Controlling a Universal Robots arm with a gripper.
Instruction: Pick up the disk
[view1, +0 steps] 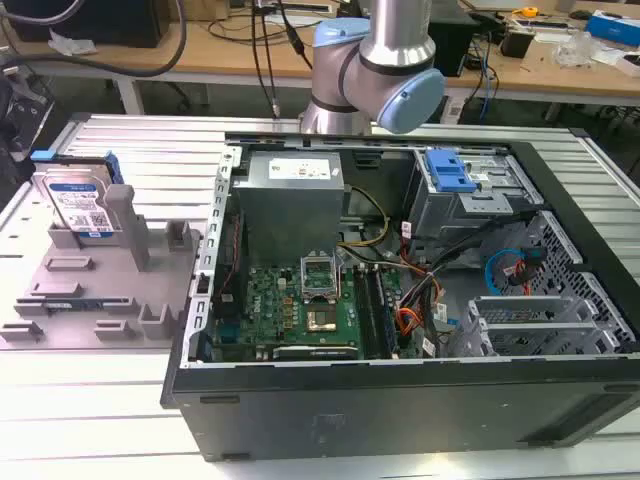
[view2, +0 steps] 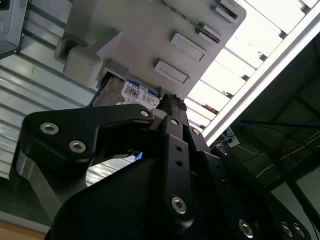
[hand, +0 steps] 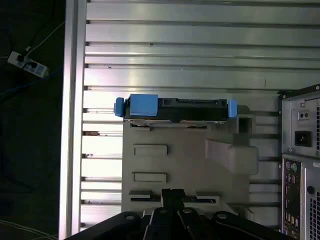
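A ribbed aluminium table (view1: 110, 400) carries the whole set-up, in a workshop with wooden benches along the far side. Nearest in the exterior view is one black computer case (view1: 400, 410), lying open on its side at the exterior view's right. Inside it are one green motherboard (view1: 300, 300), one grey power supply (view1: 295, 190) and one blue-fronted drive cage (view1: 448, 170). Tangled cables hide much of the case's floor.

At the exterior view's left lies one grey fixture tray (view1: 90, 290), with one tall post (view1: 125, 215) and several low blocks. The one disk (view1: 80, 205) stands on edge at the tray's far left corner, its white-and-blue label facing the near side. Its lower part sits hidden in the tray's holder. In the first wrist view the disk (hand: 175, 107) shows edge-on with two blue rail ends, one at each side, and a blue tab.

The gripper (hand: 172, 192) hangs above the tray (hand: 190, 160), well apart from the disk. Its two fingertips meet with nothing between them. Its body is cut off by the picture's edge. In the second wrist view the gripper (view2: 170, 100) covers most of the disk (view2: 137, 95), leaving only a strip of label.

Beyond the case one robot arm (view1: 375, 70) rises, cut off at the exterior view's top edge.
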